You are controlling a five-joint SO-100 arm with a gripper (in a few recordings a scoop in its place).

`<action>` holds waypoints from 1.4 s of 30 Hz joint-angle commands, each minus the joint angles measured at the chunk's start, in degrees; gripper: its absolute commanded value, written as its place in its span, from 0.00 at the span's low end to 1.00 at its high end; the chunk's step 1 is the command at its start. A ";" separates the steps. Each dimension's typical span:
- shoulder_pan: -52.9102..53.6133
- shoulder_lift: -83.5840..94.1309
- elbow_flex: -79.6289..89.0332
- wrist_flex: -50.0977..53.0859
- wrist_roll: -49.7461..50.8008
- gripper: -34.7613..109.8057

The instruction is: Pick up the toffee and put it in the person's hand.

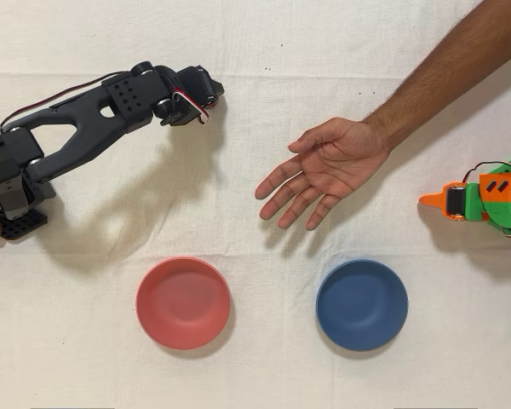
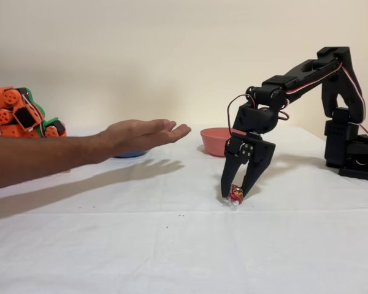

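Black arm's hand down at the table, fingers pinching the toffee resting on the cloth. Could slip from the shallow tip grip on lifting, or roll off the person's hand hovering well apart.

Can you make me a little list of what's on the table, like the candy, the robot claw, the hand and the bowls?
toffee: on the white cloth, between the black gripper's fingers
gripper: pointing down, fingers either side of the toffee; full grip cannot be told
person's hand: open, palm up, held above the cloth, nothing in it
red bowl: nothing inside
blue bowl: nothing inside
orange arm: idle
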 commanded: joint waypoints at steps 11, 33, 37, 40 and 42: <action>-0.79 5.62 -2.55 0.70 -0.26 0.32; 7.38 22.32 -4.66 2.99 -1.14 0.31; 9.67 23.82 -6.68 3.16 -2.29 0.31; 11.43 24.35 -8.96 3.16 -2.81 0.31; 12.48 24.35 -10.37 3.16 -3.16 0.32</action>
